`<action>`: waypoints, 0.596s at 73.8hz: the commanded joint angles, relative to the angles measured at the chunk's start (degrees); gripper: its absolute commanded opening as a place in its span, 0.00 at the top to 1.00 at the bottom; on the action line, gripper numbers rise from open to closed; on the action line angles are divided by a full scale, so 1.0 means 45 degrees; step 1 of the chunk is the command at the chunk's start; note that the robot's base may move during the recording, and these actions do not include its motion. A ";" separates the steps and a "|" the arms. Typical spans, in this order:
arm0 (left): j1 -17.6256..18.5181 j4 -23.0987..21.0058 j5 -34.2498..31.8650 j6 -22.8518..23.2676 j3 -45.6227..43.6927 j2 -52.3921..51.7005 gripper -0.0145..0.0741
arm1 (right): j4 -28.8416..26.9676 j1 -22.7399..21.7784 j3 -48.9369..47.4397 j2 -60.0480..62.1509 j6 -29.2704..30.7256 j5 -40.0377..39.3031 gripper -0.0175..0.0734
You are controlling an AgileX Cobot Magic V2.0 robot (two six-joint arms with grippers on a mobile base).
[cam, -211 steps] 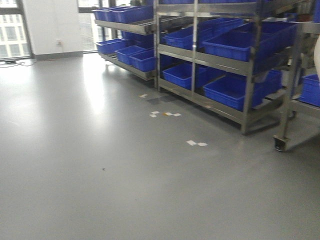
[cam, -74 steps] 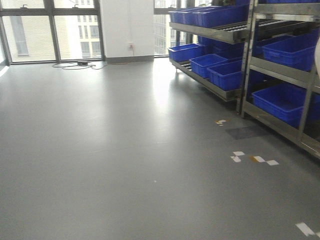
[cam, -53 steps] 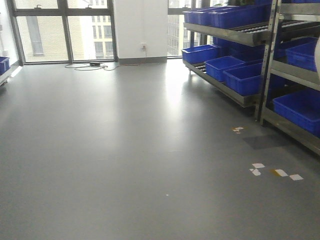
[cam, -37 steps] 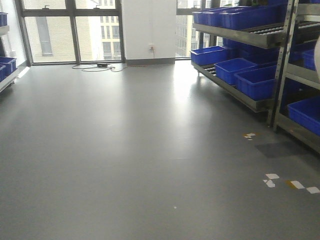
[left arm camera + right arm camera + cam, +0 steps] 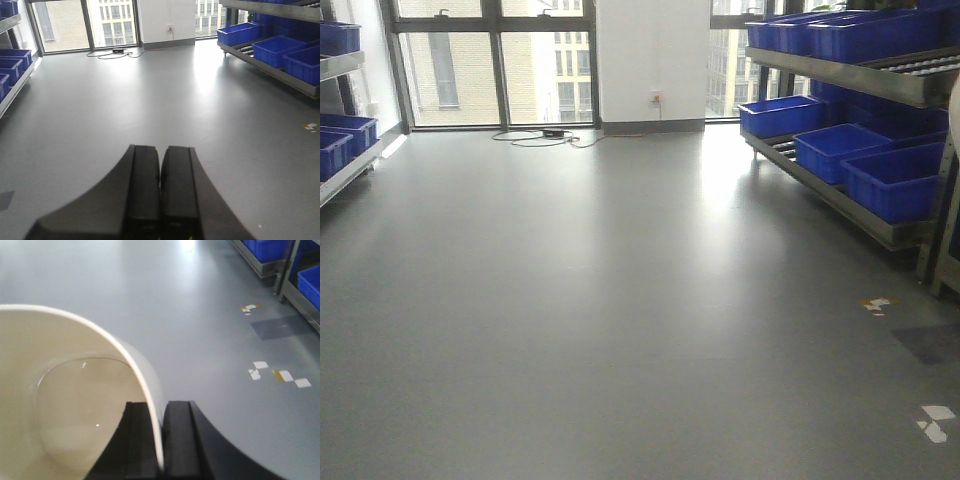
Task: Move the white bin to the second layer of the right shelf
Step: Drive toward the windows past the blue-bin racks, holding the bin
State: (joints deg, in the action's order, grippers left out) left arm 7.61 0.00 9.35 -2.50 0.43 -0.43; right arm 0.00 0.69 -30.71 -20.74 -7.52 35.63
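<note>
The right claw (image 5: 159, 407) holds the white bin (image 5: 75, 405) by its rim. One finger sits inside the wall and the other outside, pinching the thin cream wall between them. The bin is held over the grey floor (image 5: 150, 295), tilted toward the wrist camera so that its glossy bottom shows. To the right of the bin, white tape marks (image 5: 260, 370) lie on the floor. Farther that way stands a steel rack (image 5: 286, 270) holding blue crates (image 5: 310, 282). The left claw (image 5: 160, 150) is closed tight, its two fingers pressed together with nothing between them.
</note>
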 commanded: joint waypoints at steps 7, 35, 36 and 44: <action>0.0042 0.0000 -0.1091 0.0067 0.0468 -0.0177 0.74 | -0.0088 -0.0064 -0.0344 -0.0065 0.0031 -0.1250 0.76; 0.0042 0.0000 -0.1091 0.0067 0.0468 -0.0177 0.74 | -0.0088 -0.0064 -0.0344 -0.0065 0.0031 -0.1250 0.76; 0.0042 0.0000 -0.1091 0.0067 0.0468 -0.0177 0.74 | -0.0088 -0.0064 -0.0344 -0.0065 0.0031 -0.1250 0.76; 0.0042 0.0000 -0.1091 0.0067 0.0468 -0.0177 0.74 | -0.0088 -0.0064 -0.0344 -0.0065 0.0031 -0.1250 0.76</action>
State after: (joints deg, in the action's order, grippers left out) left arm 7.61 0.00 9.35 -2.50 0.43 -0.43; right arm 0.00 0.69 -30.71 -20.74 -7.52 35.63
